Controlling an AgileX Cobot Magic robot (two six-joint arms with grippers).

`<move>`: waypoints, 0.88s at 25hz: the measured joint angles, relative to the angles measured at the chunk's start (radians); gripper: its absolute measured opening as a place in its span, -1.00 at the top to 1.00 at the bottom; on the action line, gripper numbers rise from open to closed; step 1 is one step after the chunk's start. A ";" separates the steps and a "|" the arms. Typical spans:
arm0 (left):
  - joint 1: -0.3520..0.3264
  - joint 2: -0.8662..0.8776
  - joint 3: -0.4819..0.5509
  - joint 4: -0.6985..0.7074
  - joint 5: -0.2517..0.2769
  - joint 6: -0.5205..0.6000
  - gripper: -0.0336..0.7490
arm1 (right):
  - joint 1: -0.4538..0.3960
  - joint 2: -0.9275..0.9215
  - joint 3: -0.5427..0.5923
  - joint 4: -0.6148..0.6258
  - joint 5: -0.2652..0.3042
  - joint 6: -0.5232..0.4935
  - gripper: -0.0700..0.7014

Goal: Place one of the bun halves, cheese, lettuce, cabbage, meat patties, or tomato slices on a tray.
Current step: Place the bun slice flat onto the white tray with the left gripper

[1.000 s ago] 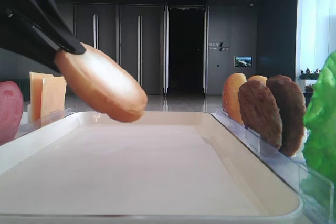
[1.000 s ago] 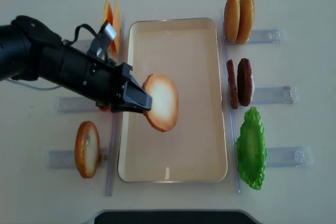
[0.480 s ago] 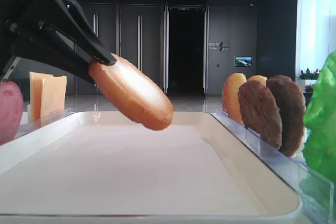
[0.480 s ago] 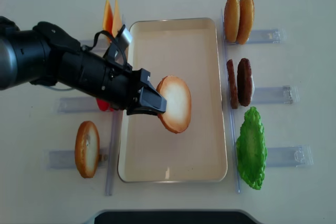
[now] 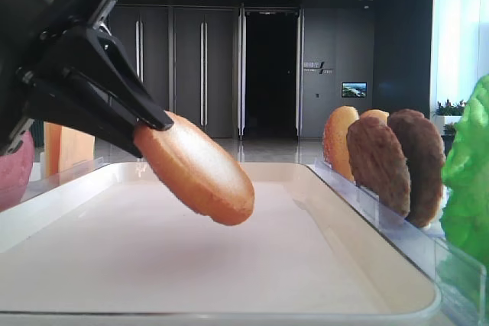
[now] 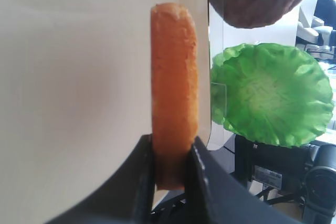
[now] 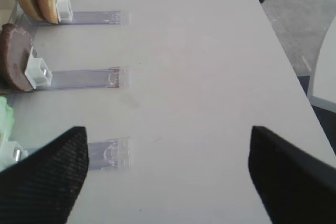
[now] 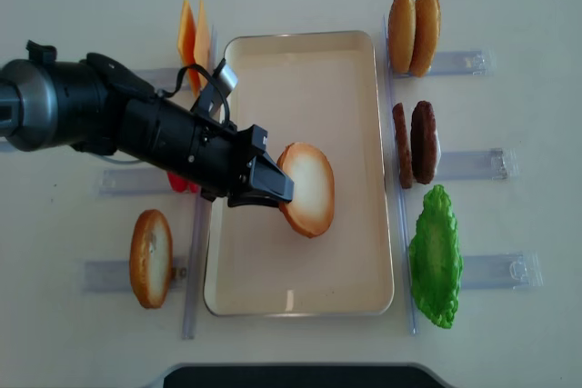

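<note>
Bun half held tilted over the tray, not yet set down.

Low exterior view: the left gripper [image 5: 157,124] pinches one bun half [image 5: 195,167] by its rim, so the disc slopes with its free edge hanging lowest over the tray [image 5: 53,196], apparently clear of the floor. Right wrist view: bare table [image 7: 199,77] and racks with food show beyond the right gripper's wide-open jaws. Left wrist view: both jaws press on the bun's flat faces, edge-on, beside the lettuce [image 6: 270,98]. Overhead view: the bun hangs over the tray's middle, pale face up, likely so it can go down flat; meat patties [image 8: 416,144] stand in their rack close together.
</note>
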 joint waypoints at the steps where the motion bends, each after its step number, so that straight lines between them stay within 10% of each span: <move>1: 0.000 0.004 0.000 0.000 -0.001 0.001 0.60 | 0.000 0.000 0.000 0.000 0.000 0.000 -0.70; 22: -0.048 0.032 0.000 -0.011 -0.057 0.000 0.60 | 0.000 0.000 0.000 0.000 0.000 0.000 -0.70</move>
